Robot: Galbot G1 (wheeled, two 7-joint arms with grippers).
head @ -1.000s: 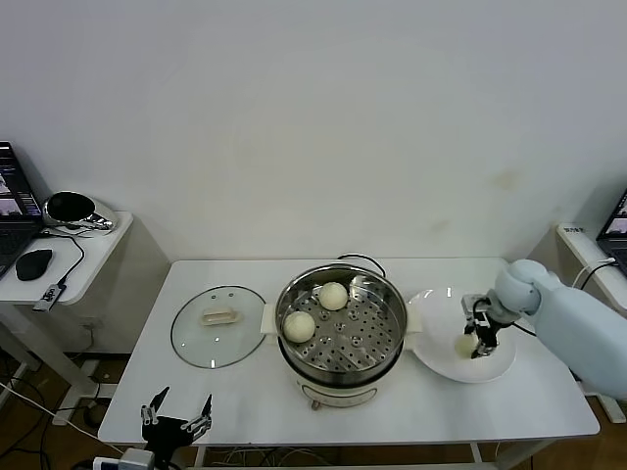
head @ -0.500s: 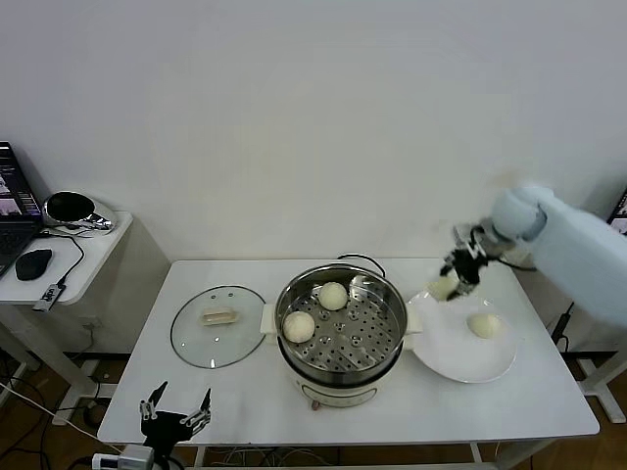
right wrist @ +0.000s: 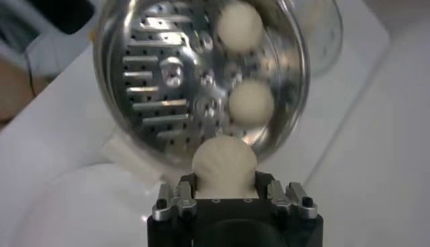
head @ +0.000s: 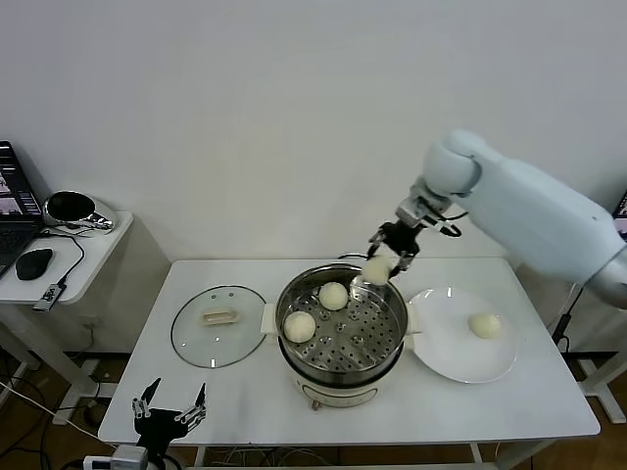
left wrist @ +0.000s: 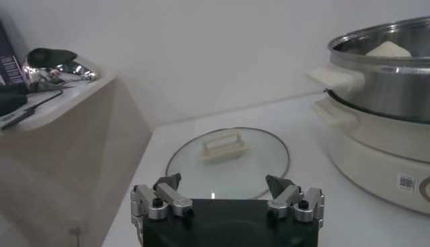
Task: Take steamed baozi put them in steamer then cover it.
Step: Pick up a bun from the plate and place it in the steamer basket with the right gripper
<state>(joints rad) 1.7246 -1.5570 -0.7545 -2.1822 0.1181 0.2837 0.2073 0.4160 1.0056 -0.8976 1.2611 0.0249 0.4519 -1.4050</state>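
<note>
Right gripper [head: 380, 262]: raised above the far right rim of the steamer [head: 340, 329], jaws closed on one steamed baozi [head: 376, 268], which hangs clear of the perforated tray; in the right wrist view the held bun [right wrist: 224, 163] sits between the jaws with the tray directly beyond it. Two baozi already in the steamer, below and to the left of the right jaws: one at the far side [head: 334, 296], one nearer the left wall [head: 299, 326]. One baozi [head: 484, 325] on the white plate [head: 443, 343], on the table [head: 245, 401] to the right of the held bun and lower. Cover [head: 217, 325]: flat on the table left of the steamer, handle up, just ahead of the left jaws. Left gripper [head: 169, 416]: low at the near table edge, jaws spread wide, holding nothing.
</note>
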